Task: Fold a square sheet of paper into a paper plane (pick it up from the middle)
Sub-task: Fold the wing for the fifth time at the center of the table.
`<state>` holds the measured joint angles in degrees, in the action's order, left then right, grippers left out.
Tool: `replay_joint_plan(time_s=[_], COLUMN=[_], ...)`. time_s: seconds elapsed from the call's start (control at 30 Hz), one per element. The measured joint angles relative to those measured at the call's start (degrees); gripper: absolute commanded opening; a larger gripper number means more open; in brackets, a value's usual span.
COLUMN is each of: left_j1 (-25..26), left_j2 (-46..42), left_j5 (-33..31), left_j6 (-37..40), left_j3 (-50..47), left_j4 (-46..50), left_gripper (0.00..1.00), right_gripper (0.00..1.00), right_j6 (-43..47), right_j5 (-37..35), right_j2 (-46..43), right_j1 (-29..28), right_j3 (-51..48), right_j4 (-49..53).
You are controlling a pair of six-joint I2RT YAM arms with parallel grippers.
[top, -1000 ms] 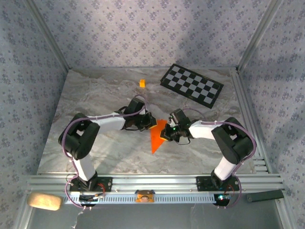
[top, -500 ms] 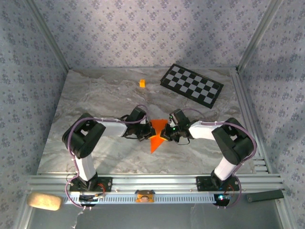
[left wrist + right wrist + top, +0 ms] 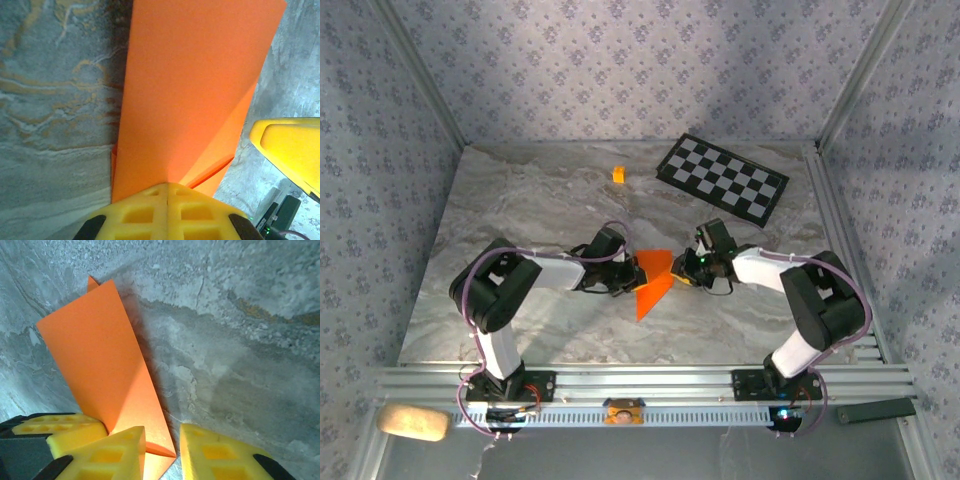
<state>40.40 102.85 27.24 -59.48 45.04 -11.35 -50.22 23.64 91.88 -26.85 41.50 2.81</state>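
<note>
The square sheet of paper (image 3: 650,290) is bright orange and creased into a pointed shape, its tip toward the near edge and one flap standing up. My left gripper (image 3: 628,273) is shut on its left side. In the left wrist view the paper (image 3: 195,90) comes out from between the closed yellow fingers (image 3: 150,210) of the left gripper (image 3: 167,186). My right gripper (image 3: 688,268) stands open just right of the paper. In the right wrist view the right gripper (image 3: 162,431) has a corner of the paper (image 3: 100,360) lying loose between its parted fingers.
A black-and-white checkered board (image 3: 722,188) lies at the back right. A tiny orange-yellow cube (image 3: 618,174) sits at the back centre. Metal frame posts and patterned walls close in the marble table (image 3: 520,200).
My right gripper has opened, let go of the paper and drawn back to the right. The left gripper stays shut on the paper.
</note>
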Motion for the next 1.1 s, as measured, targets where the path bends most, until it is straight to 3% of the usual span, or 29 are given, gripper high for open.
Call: replay_joint_plan(time_s=[0.73,1.1], left_j1=[-0.3,-0.3], left_j2=[-0.1,-0.1], left_j5=[0.0,0.0], left_j6=[0.0,0.0], left_j3=[-0.2,-0.3], left_j4=[-0.3,-0.3], left_gripper=[0.0,0.0], right_gripper=[0.28,0.3], right_j6=[3.4,2.5], right_j5=[5.2,4.7], right_j2=[4.7,-0.5], right_j1=[1.3,1.3], right_j3=[3.5,1.0], right_j4=[1.3,4.5])
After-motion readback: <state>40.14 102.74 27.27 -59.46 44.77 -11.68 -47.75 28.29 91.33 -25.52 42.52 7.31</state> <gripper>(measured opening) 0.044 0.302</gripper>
